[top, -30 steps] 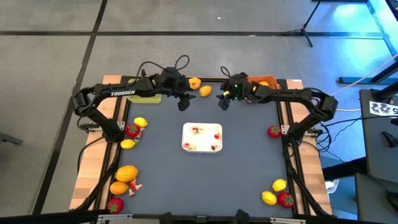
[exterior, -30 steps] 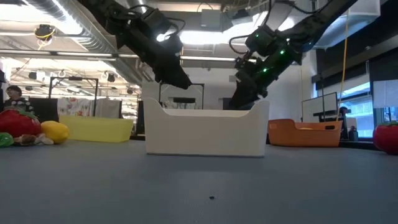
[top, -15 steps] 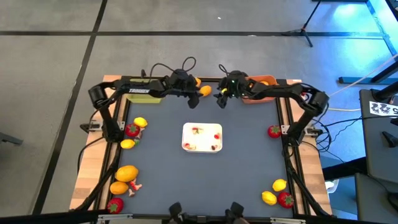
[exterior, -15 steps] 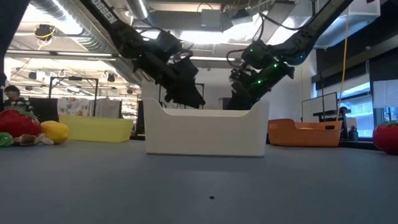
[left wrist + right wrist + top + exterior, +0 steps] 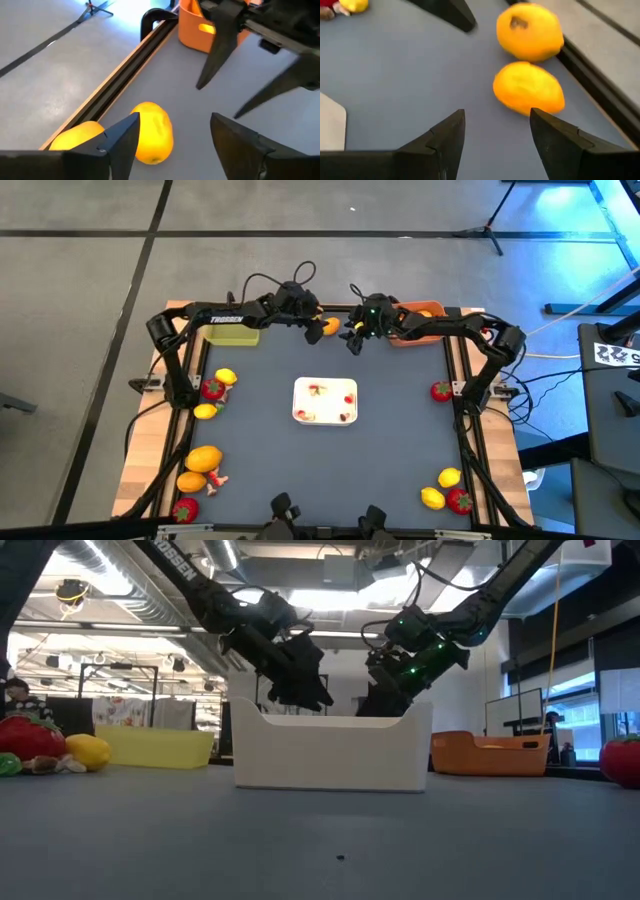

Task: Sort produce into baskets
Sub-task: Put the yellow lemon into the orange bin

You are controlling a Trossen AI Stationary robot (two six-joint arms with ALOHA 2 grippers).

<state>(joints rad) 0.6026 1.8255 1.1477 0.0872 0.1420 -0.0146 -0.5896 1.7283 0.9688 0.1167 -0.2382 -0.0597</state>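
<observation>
Two yellow-orange fruits lie on the mat by the table's far edge. One (image 5: pixel 329 326) (image 5: pixel 152 131) (image 5: pixel 529 94) is nearer the middle; the other (image 5: pixel 75 137) (image 5: pixel 530 31) lies against the far rail. My left gripper (image 5: pixel 316 330) (image 5: pixel 172 145) stands open just left of them, one finger beside the nearer fruit. My right gripper (image 5: pixel 352 340) (image 5: pixel 495 145) stands open just right of them, pointing at them. The orange basket (image 5: pixel 420 315) (image 5: pixel 200 30) sits behind the right arm. The yellow-green basket (image 5: pixel 232 335) (image 5: pixel 155 747) lies under the left arm.
A white tray (image 5: pixel 325 401) (image 5: pixel 330 750) with small scraps sits mid-table. More fruits lie at the left edge (image 5: pixel 212 389), the near left corner (image 5: pixel 203 458), the right edge (image 5: pixel 441 391) and the near right corner (image 5: pixel 449 477). The two grippers' fingers stand close together at the far edge.
My left gripper has moved toward the table's right and down, up to the two yellow-orange fruits, and its fingers have spread wider. My right gripper has sunk a little and edged toward the same fruits. The fruits have stayed where they were.
</observation>
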